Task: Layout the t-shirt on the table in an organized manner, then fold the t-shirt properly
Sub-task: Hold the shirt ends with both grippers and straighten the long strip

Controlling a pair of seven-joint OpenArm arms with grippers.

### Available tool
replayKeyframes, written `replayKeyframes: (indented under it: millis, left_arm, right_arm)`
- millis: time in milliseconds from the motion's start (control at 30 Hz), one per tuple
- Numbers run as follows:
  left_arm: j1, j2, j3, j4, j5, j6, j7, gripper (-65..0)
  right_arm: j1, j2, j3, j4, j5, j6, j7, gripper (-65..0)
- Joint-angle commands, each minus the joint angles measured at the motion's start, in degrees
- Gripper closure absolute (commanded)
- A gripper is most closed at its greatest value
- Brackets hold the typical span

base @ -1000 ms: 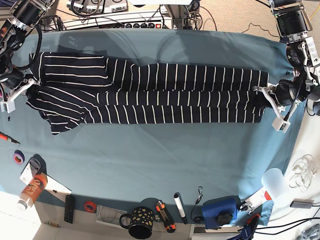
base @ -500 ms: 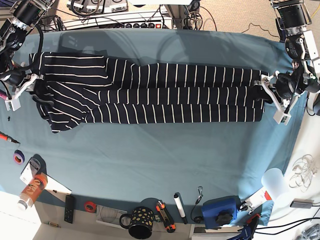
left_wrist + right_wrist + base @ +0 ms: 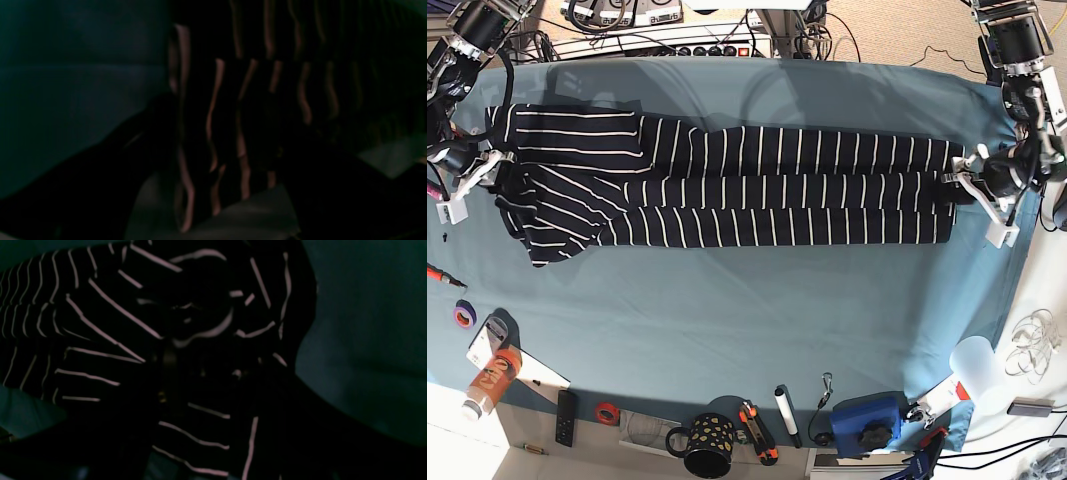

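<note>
The t-shirt (image 3: 727, 185), dark with thin white stripes, lies flat on the teal table (image 3: 727, 330) as a long folded band running left to right. My left gripper (image 3: 985, 198) sits just off the hem end on the right, open, its dark fingers (image 3: 999, 235) spread beside the edge. In the left wrist view the hem (image 3: 267, 83) lies between two dark fingers (image 3: 83, 173). My right gripper (image 3: 467, 185) stands open at the rumpled collar and sleeve end on the left. The right wrist view is dim and filled with creased striped cloth (image 3: 100, 340).
Along the near edge stand a spotted black mug (image 3: 707, 440), a blue box (image 3: 867, 420), a white marker (image 3: 785, 412), an orange cutter (image 3: 757, 430), tape rolls (image 3: 607, 412), a remote (image 3: 567, 415) and a bottle (image 3: 489, 380). A white cup (image 3: 977, 360) stands at the right.
Both grippers have let go and drawn outward from the shirt's ends: the left one right, off the hem, the right one left. The collar end has settled back.
</note>
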State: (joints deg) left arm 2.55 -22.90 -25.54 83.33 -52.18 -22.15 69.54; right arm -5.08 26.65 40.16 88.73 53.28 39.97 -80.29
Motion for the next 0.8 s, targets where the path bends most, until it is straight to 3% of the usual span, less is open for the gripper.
replayKeyframes:
  millis: [0, 200, 300, 367, 500, 533, 667, 767]
  left_arm:
    - [0.31, -0.28, 0.28, -0.66, 0.31, -0.31, 3.78, -34.8]
    - [0.31, -0.11, 0.28, -1.05, -0.59, -0.35, 3.34, -33.8]
    - [0.15, 0.50, 0.28, -1.05, -0.57, -0.35, 2.45, -28.1]
    - [0.00, 1.40, 0.28, -1.05, -0.57, -0.39, 2.40, -22.4]
    - [-0.76, 3.56, 0.28, -1.05, -0.48, -2.03, 2.45, -2.2]
    - [-1.22, 3.87, 0.26, -1.05, -0.31, -2.58, 2.47, 0.0]
    - [-4.15, 3.10, 0.22, -1.03, 3.80, -2.71, 2.58, 0.0]
    - [-6.56, 0.48, 0.22, -1.03, 6.34, -1.66, 2.40, 0.0]
  right_arm:
    - [0.48, 1.46, 0.28, 0.94, 1.14, 0.03, 1.22, -25.3]
    - [0.48, 1.44, 0.28, 0.94, 1.14, 0.03, 1.22, -25.3]
    - [0.48, 1.44, 0.28, 0.94, 1.18, 0.03, 1.51, -25.3]
    - [0.48, 1.44, 0.28, 0.94, 1.20, 0.03, 1.51, -25.3]
    - [0.48, 1.46, 0.28, 0.94, 1.36, 0.03, 1.81, -25.3]
    - [0.48, 1.46, 0.31, 0.94, 1.33, 0.03, 1.92, -25.3]
    - [0.46, 1.46, 0.31, 0.94, 1.38, 0.03, 1.92, -25.3]
    - [0.46, 1.46, 0.46, 0.94, 1.36, 0.03, 1.88, -25.3]
